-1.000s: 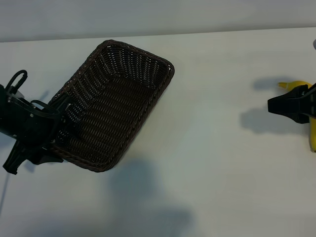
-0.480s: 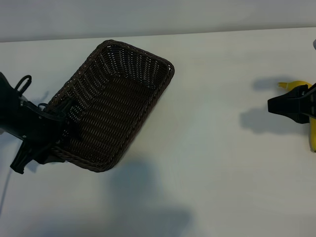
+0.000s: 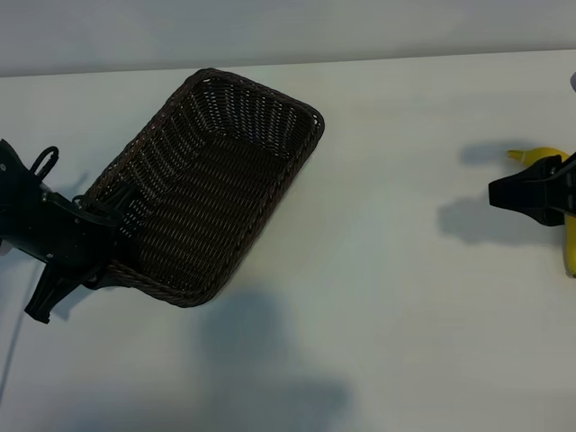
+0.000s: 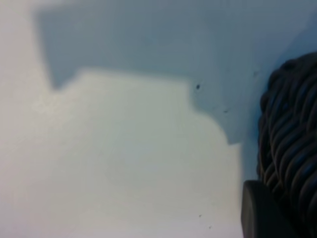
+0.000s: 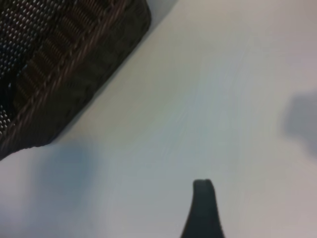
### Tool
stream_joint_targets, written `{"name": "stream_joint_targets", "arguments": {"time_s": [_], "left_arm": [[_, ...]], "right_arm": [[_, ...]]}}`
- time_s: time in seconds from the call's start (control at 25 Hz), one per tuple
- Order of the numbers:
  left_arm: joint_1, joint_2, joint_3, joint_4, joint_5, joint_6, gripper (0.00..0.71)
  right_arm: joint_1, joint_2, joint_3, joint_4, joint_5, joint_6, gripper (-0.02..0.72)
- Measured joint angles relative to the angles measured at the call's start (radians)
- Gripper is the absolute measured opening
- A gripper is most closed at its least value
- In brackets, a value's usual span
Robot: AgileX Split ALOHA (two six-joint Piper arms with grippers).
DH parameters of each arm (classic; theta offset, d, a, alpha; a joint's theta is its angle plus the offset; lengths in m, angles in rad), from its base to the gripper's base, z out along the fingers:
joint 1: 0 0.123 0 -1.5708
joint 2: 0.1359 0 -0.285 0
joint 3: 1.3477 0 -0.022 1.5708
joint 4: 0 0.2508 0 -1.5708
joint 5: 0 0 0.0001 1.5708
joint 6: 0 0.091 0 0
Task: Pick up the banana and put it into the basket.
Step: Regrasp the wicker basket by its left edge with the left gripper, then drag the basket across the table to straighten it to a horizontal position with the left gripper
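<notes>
So my left pincer [image 3: 115,236] is clamped on the rim of the basket [image 3: 211,189] at the bench's [image 3: 378,297] left edge, while my right pincer [image 3: 504,192] hangs wide open with nothing in it over the banana [image 3: 569,252] at the right edge.

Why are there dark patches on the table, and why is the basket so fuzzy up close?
Exterior view: those are soft grey shadows, one beside the banana and a larger one below the basket. Left wrist view: the basket rim sits too near the camera, so it blurs.
</notes>
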Motion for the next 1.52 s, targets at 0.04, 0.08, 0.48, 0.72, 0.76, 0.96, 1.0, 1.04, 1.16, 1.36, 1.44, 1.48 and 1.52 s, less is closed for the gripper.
{"name": "stream_joint_targets", "arguments": {"time_s": [0.04, 0.08, 0.48, 0.72, 0.76, 0.96, 1.0, 1.04, 1.16, 1.36, 1.44, 1.48, 1.52], "left_arm": [[0.0, 0.0, 0.0, 0.0, 0.0, 0.0, 0.173], [0.0, 0.0, 0.0, 0.0, 0.001, 0.001, 0.173], [0.0, -0.031, -0.031, 0.007, 0.034, 0.038, 0.169], [0.0, -0.051, -0.086, -0.017, 0.108, 0.148, 0.168], [0.0, -0.051, -0.097, -0.024, 0.12, 0.171, 0.168], [0.0, -0.055, -0.16, -0.034, 0.174, 0.267, 0.167], [0.0, -0.055, -0.171, -0.034, 0.182, 0.286, 0.168], [0.0, -0.055, -0.186, -0.034, 0.192, 0.313, 0.168], [0.0, -0.055, -0.229, -0.033, 0.223, 0.379, 0.168], [0.0, 0.0, -0.34, -0.035, 0.327, 0.566, 0.168], [0.0, 0.048, -0.405, -0.035, 0.39, 0.639, 0.168], [0.0, 0.07, -0.434, -0.035, 0.426, 0.674, 0.168], [0.0, 0.096, -0.47, -0.034, 0.461, 0.705, 0.168]], "right_arm": [[0.0, 0.0, 0.0, -0.001, 0.0, 0.0, 0.568], [0.0, 0.0, 0.0, -0.002, 0.0, 0.0, 0.568], [0.0, 0.0, 0.0, -0.003, 0.0, 0.0, 0.568], [0.0, 0.0, 0.0, -0.004, 0.0, 0.0, 0.568], [0.0, 0.0, 0.0, -0.006, 0.0, 0.0, 0.568], [0.0, 0.0, 0.0, -0.014, 0.0, 0.0, 0.568], [0.0, 0.0, 0.0, -0.014, 0.0, 0.0, 0.568], [0.0, 0.0, 0.0, -0.014, 0.0, 0.0, 0.568], [0.0, 0.0, 0.0, -0.014, 0.0, 0.0, 0.568], [0.0, 0.0, 0.0, -0.014, 0.0, 0.0, 0.568], [0.0, 0.0, 0.0, -0.014, 0.0, 0.0, 0.568], [0.0, 0.0, 0.0, -0.014, 0.0, 0.0, 0.568], [0.0, 0.0, 0.0, -0.014, 0.001, 0.0, 0.568]]}}
